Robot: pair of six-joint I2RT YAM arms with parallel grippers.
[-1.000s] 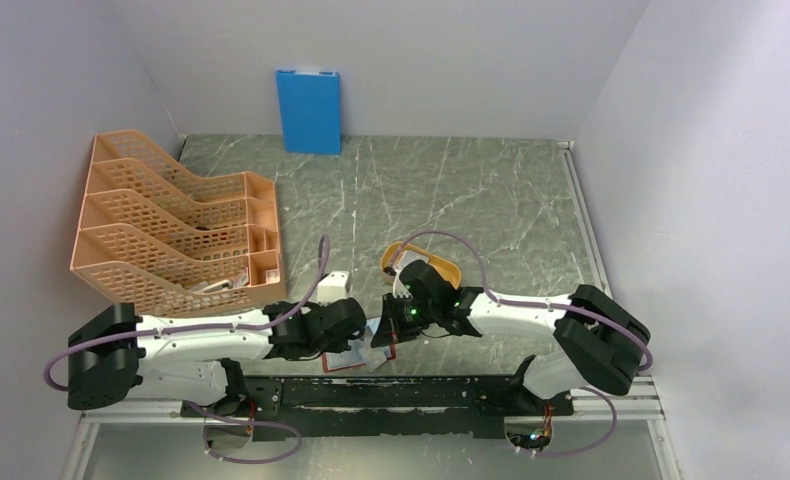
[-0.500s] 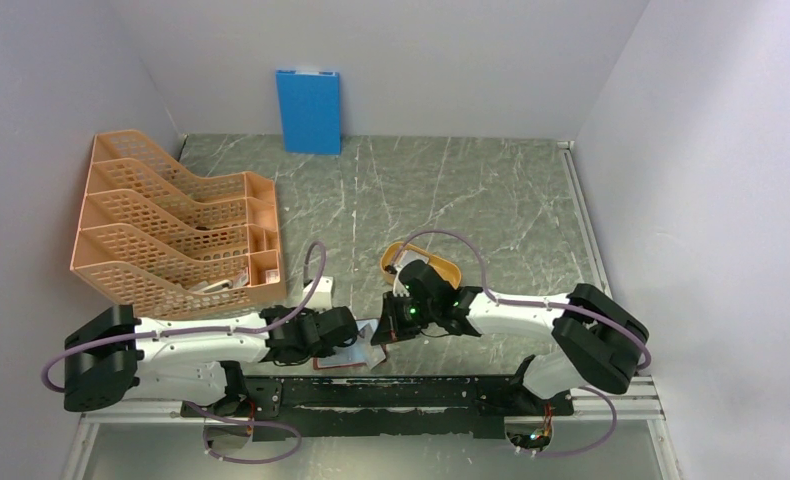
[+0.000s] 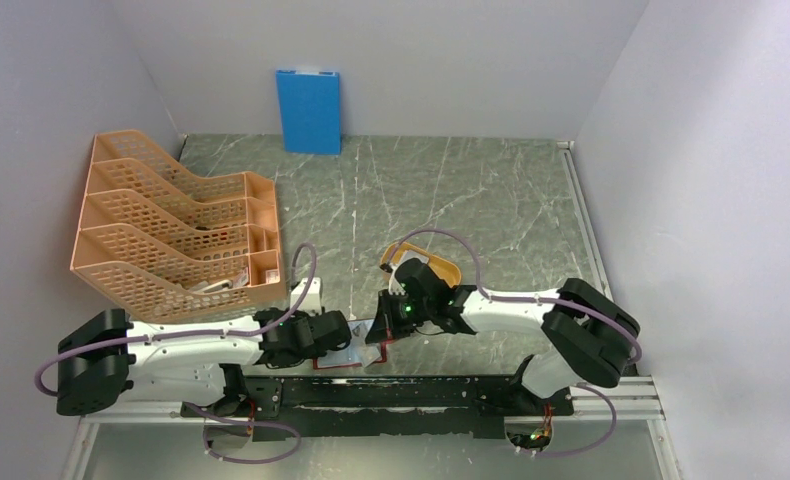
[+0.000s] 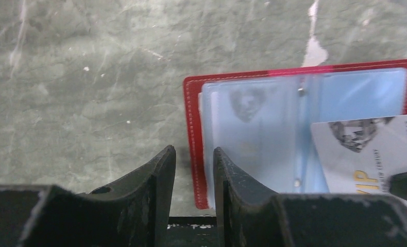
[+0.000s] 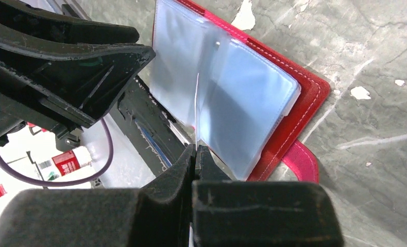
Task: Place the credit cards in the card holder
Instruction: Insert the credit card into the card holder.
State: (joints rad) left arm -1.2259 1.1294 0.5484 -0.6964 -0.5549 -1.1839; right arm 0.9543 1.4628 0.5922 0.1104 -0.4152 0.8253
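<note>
Credit card (image 4: 366, 149), judged thin, stiff and slick, is pinched by its edge in the clenched right fingers (image 5: 170, 175) over the card holder (image 4: 192, 128), laid open on the tabletop (image 4: 88, 77); left fingers (image 4: 150, 190) are parted, empty.

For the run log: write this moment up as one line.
left gripper: open, at edge of card holder | right gripper: shut on credit card, over card holder | card holder: lying open

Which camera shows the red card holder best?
The left wrist view: the card holder lies open, its inside facing the camera. The right wrist view shows it slanted and partly cut off; the top view, only a red sliver.
</note>
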